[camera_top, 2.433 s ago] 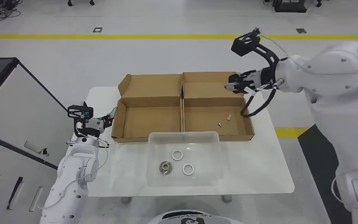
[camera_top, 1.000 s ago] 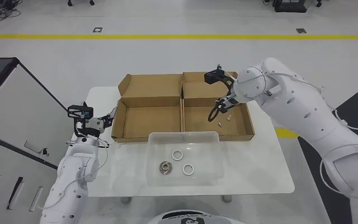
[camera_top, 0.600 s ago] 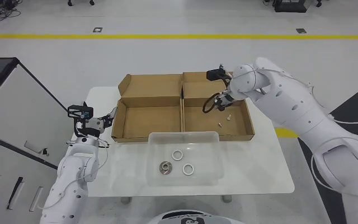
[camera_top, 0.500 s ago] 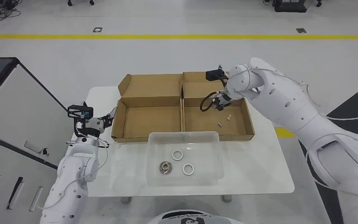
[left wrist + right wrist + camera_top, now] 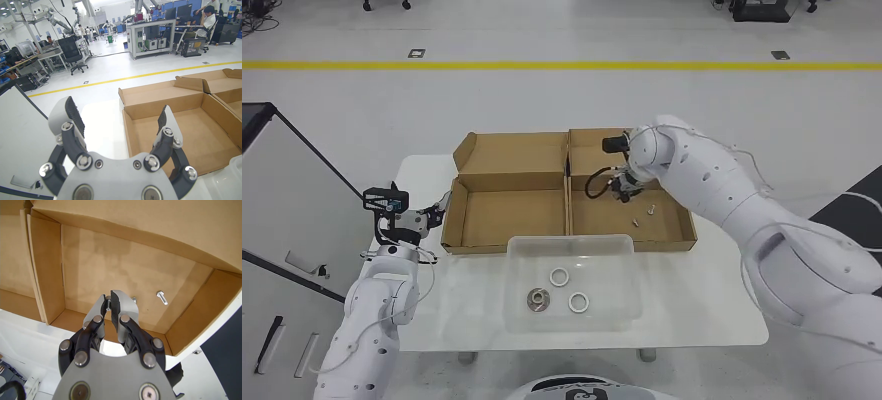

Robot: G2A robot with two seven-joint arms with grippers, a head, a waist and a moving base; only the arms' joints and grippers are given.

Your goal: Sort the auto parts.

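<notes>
Right gripper (image 5: 108, 298): clamped on a bolt (image 5: 108, 306), shank along its fingers.
Cardboard box (image 5: 45, 275): floor directly beneath, far wall nearest.

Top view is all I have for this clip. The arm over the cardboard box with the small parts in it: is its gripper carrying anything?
Observer: Yes. Its wrist view shows the right gripper shut on a small bolt, pinched between the pads.
Reviewer: What are the loose parts under it?
Observer: Bolts too. A hex-head bolt lies flat on the floor of the box, and a second bolt is partly hidden behind a finger of the gripper.
Reviewer: And the other arm?
Observer: The left gripper is open with nothing between its fingers, just off the outer wall of the other box.
</notes>
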